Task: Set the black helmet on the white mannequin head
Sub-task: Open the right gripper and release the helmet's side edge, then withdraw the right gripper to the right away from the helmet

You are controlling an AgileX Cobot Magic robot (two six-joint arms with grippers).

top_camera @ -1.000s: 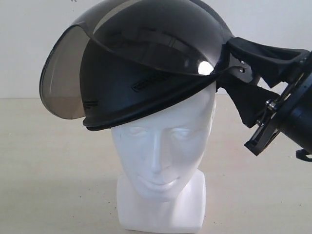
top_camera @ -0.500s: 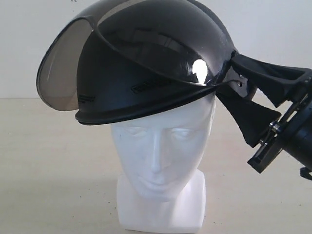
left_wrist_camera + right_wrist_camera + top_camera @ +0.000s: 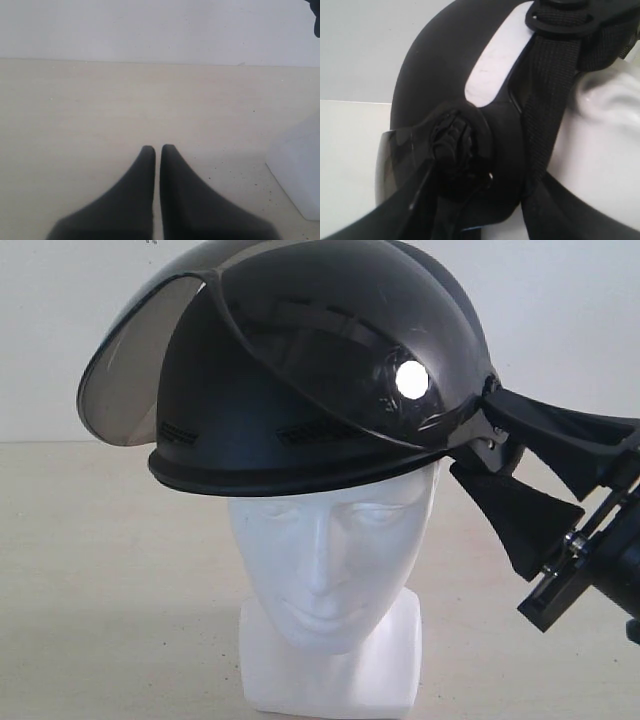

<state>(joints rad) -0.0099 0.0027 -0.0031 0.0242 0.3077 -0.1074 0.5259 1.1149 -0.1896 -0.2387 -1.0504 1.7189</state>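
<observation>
1. Exterior view: one rounded matte black helmet [image 3: 230, 435] sits on the crown of one glossy white mannequin head [image 3: 330, 550], which stands on a pale table [image 3: 100, 590]. The helmet covers the forehead and tilts slightly, its rim higher on the side where the right pincer [image 3: 476, 437] reaches in. Its one smoky translucent visor [image 3: 130, 380] is flipped up. One black finger of that pincer lies above the rim and one below. They clamp the rim.
2. Left wrist view: the left pincer [image 3: 156, 148] hangs over the table, its two fingers almost touching and holding nothing. A corner of the head's white base shows nearby.
3. Right wrist view: a close view of the helmet's black shell. One woven black strap [image 3: 545, 100] hangs beside the head's moulded ear.
4. Judgement: the step in hand appears to be seating and releasing the helmet. The next move calls for spreading the right fingers clear of the rim, then drawing away without dragging the tilted helmet off.
</observation>
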